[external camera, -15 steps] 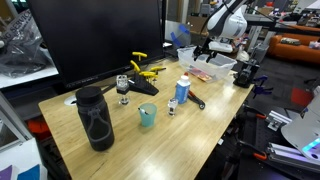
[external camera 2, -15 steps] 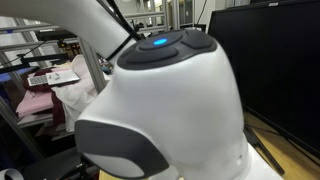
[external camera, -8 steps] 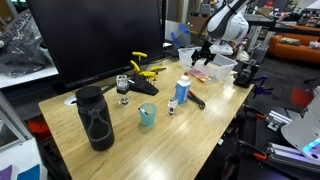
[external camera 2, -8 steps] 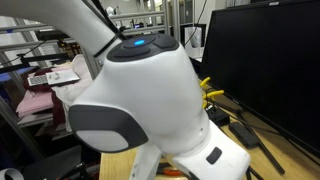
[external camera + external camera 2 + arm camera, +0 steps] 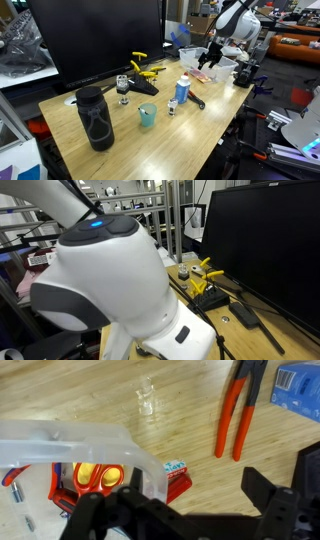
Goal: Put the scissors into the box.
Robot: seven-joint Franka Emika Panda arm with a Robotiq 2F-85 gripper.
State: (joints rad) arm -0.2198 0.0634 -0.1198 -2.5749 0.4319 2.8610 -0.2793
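The gripper (image 5: 178, 502) hung with its dark fingers spread wide, nothing between them. The pliers (image 5: 229, 412) lay flat on the wooden table ahead of it and off to its right, well clear of the fingertips and outside the box. The box (image 5: 70, 442) sat close below the hand on its left, its cloudy wall partly veiling a yellow-and-red item (image 5: 90, 478) inside. A small red-and-blue packet (image 5: 178, 474) stood just beside the box's corner, between the hand and the pliers. Farther ahead was a small patch of glare, and a blue bottle stood beyond the pliers. In an exterior view the gripper (image 5: 210, 58) hovered by the box (image 5: 222, 66). Elsewhere the white arm housing (image 5: 100, 290) blocked most of the table.
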